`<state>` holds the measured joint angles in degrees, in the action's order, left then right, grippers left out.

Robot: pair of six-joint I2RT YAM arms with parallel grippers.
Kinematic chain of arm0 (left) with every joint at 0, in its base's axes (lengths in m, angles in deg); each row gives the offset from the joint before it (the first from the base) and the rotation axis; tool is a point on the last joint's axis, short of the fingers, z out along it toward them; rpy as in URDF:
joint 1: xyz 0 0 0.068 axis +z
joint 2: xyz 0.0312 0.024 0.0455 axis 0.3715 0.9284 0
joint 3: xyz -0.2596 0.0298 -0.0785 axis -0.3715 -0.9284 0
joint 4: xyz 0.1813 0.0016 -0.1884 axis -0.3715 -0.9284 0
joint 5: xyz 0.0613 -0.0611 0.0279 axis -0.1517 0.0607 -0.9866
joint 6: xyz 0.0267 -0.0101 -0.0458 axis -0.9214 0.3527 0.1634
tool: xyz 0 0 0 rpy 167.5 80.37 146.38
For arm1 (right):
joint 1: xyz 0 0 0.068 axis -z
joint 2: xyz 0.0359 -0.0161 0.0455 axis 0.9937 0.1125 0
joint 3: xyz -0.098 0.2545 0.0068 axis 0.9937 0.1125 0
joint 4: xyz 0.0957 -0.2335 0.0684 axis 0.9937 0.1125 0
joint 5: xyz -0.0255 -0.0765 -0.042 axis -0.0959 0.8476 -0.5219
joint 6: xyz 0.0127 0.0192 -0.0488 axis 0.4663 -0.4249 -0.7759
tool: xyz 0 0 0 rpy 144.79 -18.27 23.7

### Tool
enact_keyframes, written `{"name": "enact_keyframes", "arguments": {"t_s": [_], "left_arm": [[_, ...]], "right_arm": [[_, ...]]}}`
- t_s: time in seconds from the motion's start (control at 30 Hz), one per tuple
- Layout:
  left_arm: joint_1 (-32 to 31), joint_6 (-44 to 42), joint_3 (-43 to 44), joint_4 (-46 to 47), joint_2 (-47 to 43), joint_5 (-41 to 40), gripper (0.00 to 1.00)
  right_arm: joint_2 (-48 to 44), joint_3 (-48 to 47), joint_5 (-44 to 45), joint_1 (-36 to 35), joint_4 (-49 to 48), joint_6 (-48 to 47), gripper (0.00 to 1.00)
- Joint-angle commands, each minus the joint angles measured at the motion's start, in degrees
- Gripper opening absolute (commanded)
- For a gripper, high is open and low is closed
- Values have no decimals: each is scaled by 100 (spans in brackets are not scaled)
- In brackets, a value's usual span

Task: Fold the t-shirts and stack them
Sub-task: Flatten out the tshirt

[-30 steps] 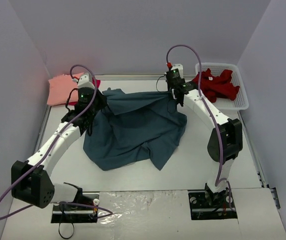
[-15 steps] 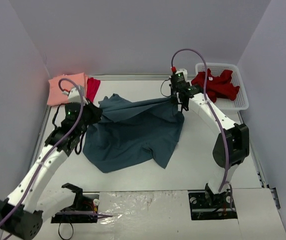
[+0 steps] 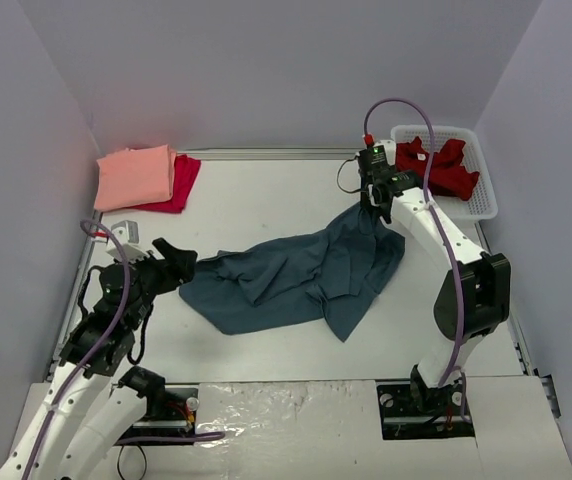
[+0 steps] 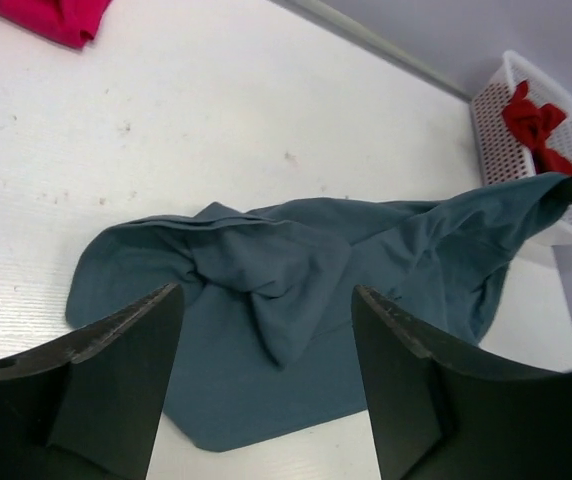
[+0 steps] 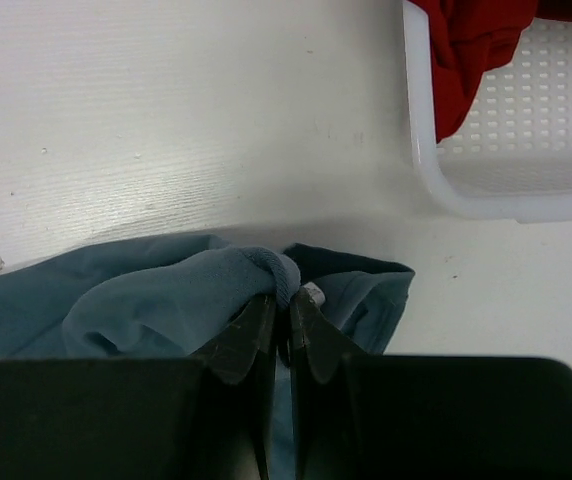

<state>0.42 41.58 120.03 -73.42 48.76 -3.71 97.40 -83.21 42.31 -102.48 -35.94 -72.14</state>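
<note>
The slate-blue t-shirt (image 3: 296, 280) is being laid out for folding, pinched by the right gripper (image 5: 284, 300). The left gripper (image 4: 266, 295) is spread and empty. A free edge should be gripped next.

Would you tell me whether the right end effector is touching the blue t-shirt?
Touching: the right wrist view shows the right end effector pinching the blue t-shirt.

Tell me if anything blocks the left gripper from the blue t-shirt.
Nothing visible does. The left gripper, jaws open, faces the blue t-shirt directly; the right gripper pinches its far end.
</note>
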Motion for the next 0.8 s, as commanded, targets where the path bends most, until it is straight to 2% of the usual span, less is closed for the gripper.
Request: {"name": "enact_keyframes", "arguments": {"t_s": [0.0, 0.3, 0.4, 0.47, 0.57, 0.7, 0.77], "left_arm": [[-6, -191, 222, 62, 649, -81, 67], [-23, -262, 99, 1317, 2134, 455, 68], [-32, -69, 310, 1679, 2793, 1025, 68], [-120, -24, 590, 1828, 3249, 1123, 68], [-514, -365, 1212, 1812, 3847, 975, 67], [-1086, -1052, 2190, 1092, 4789, 518, 65], [-1323, -1201, 2410, 1091, 5176, 184, 59]], "right_arm": [[-52, -98, 158, -57, 91, 15, 0], [97, -1, 35, -119, 82, 15, 0], [194, 25, 61, -154, 82, 15, 0], [220, 69, 70, -172, 65, 32, 0], [282, 140, 70, -215, 12, 41, 0], [352, 192, 44, -242, -41, 76, 0], [370, 219, 17, -268, -76, 76, 0]]}}
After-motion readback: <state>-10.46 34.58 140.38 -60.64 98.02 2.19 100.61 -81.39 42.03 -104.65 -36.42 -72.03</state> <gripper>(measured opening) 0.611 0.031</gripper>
